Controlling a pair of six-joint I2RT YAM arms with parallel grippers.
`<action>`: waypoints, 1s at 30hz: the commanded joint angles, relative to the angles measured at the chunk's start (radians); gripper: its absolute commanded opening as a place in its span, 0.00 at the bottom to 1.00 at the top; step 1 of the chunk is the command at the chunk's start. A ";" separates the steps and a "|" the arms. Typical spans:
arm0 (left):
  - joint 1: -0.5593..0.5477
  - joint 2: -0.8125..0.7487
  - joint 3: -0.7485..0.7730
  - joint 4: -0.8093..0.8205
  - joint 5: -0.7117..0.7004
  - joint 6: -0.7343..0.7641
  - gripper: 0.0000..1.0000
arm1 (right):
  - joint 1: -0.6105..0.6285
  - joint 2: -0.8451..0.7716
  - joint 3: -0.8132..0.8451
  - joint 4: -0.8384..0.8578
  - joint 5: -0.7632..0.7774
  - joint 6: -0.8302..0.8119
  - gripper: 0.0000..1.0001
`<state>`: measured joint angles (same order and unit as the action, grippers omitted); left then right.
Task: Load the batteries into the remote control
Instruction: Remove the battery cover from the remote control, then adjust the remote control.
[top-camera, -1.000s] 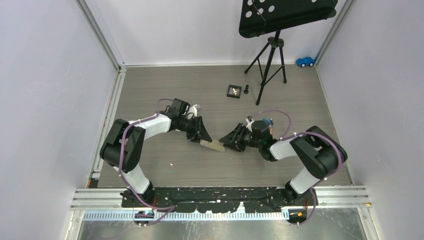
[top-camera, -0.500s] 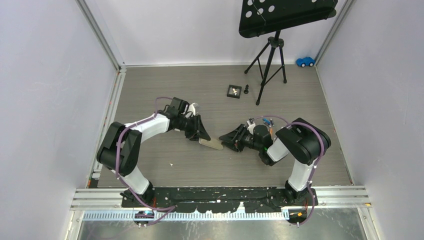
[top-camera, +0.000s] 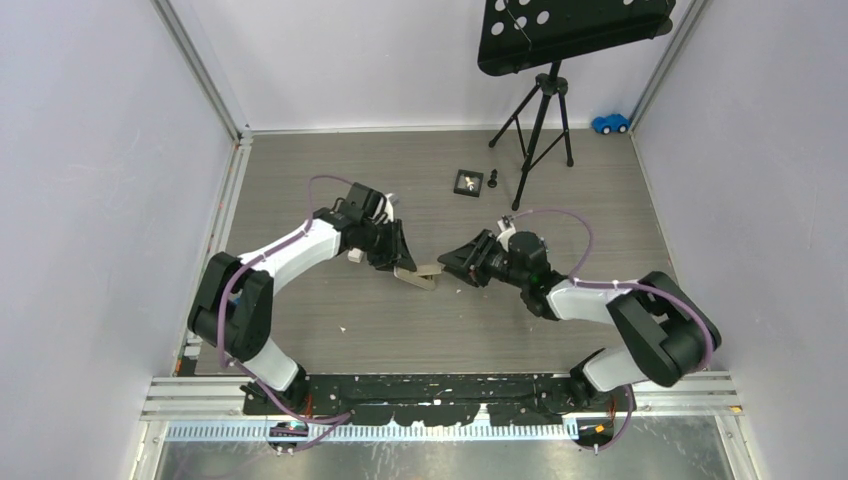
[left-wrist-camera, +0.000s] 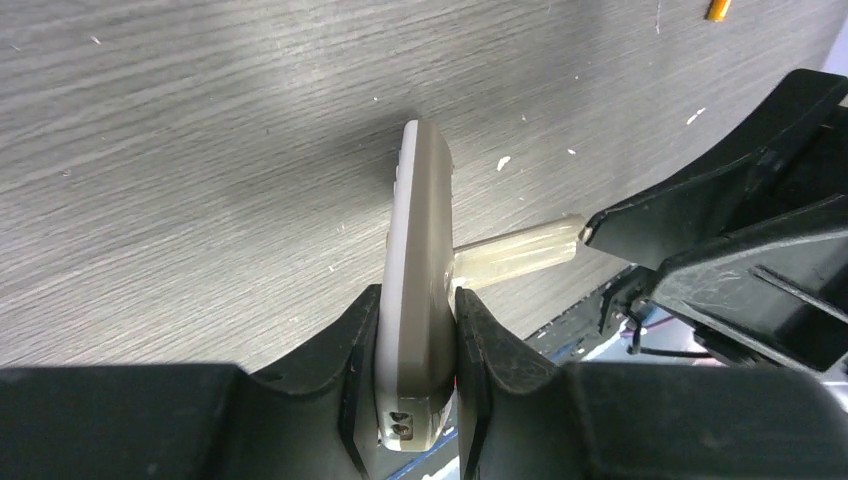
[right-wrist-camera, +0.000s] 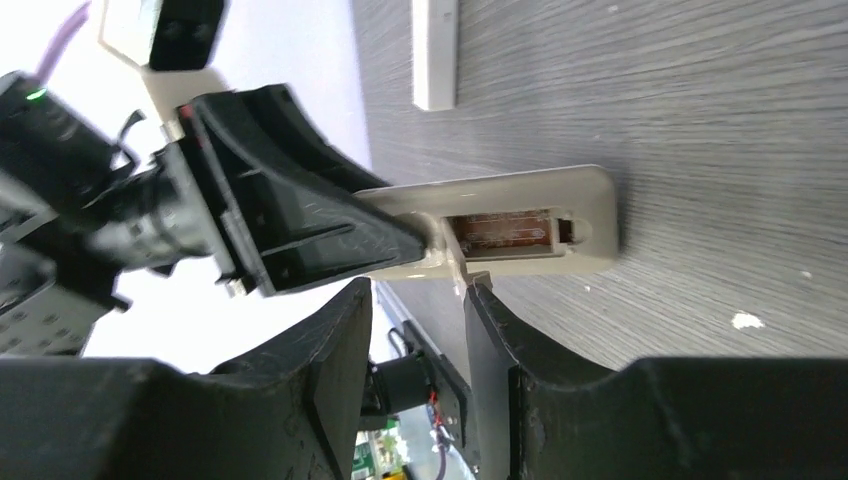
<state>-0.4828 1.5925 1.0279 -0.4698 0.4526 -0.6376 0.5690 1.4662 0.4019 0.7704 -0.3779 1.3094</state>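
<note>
My left gripper (top-camera: 400, 258) (left-wrist-camera: 418, 300) is shut on the near end of the beige remote (top-camera: 420, 276) (left-wrist-camera: 418, 230) and holds it on its long edge above the floor. Its battery compartment (right-wrist-camera: 500, 232) is uncovered and shows a coppery inside with no batteries in it. A thin beige cover flap (left-wrist-camera: 515, 250) (right-wrist-camera: 458, 262) sticks out of the remote towards my right gripper (top-camera: 456, 262) (right-wrist-camera: 418, 290). That gripper is open, with one fingertip (right-wrist-camera: 480, 300) against the flap. An orange tip (left-wrist-camera: 718, 10), perhaps a battery, shows at the frame's top edge. No other batteries are in view.
A small white bar (top-camera: 353, 257) (right-wrist-camera: 435, 55) lies on the floor beside the left wrist. A black tripod (top-camera: 535, 110) stands at the back, with a small black square frame (top-camera: 467, 182) and a black piece (top-camera: 493, 179) near it. A blue toy car (top-camera: 610, 123) sits in the far right corner.
The left gripper has turned the remote a little and shifted it slightly away. The right arm swung outward at the elbow and its gripper moved up to the remote.
</note>
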 joint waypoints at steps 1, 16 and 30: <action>-0.020 0.020 0.058 -0.128 -0.260 0.100 0.00 | 0.016 -0.096 0.121 -0.490 0.156 -0.163 0.46; -0.019 -0.016 0.208 -0.264 -0.333 0.209 0.00 | -0.031 -0.083 0.335 -1.121 0.432 -0.397 0.60; -0.025 -0.143 0.281 -0.282 0.207 0.365 0.00 | -0.013 -0.405 0.354 -0.932 -0.109 -0.768 0.71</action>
<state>-0.5049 1.5173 1.2690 -0.7597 0.3916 -0.3347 0.5415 1.1816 0.7311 -0.2932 -0.2630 0.6788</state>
